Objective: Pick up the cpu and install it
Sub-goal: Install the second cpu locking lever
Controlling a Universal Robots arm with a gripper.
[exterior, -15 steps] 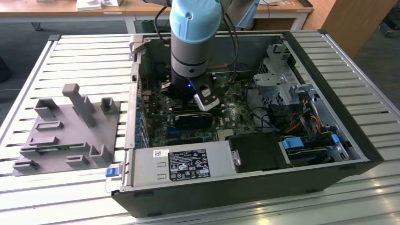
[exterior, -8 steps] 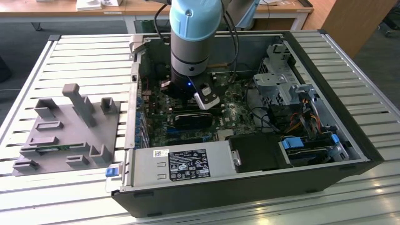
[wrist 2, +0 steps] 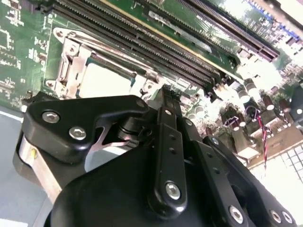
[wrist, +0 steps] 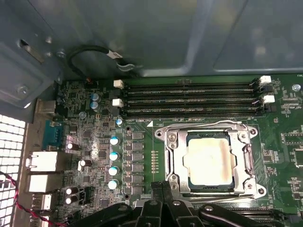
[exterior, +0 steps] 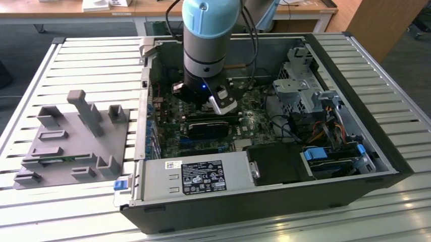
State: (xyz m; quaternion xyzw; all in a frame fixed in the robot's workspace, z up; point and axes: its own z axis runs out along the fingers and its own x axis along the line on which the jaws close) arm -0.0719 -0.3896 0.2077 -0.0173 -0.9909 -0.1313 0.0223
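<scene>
Cpu (wrist: 209, 160), a pale metal-topped square, sits inside the steel-framed socket (wrist: 251, 163); gripper (wrist: 162, 188) fingers pressed together, empty.

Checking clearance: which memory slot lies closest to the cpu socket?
The slot bordering the socket frame, with dark end clips; the others, two with white clips and one with dark, lie farther off.

The cpu (wrist: 209, 162) has a pale, matt metal lid with a slightly brushed look, sitting in a shiny bare-steel socket frame (wrist: 211, 158). The motherboard (wrist: 142, 146) is glossy green laminate, and the memory slots (wrist: 189, 99) are matt black plastic. The gripper (wrist 2: 163, 101) is matt black, with bright metal screws. The case (exterior: 377, 151) is dull grey sheet metal, and the fixture (exterior: 74, 141) looks like rough grey plastic.
</scene>
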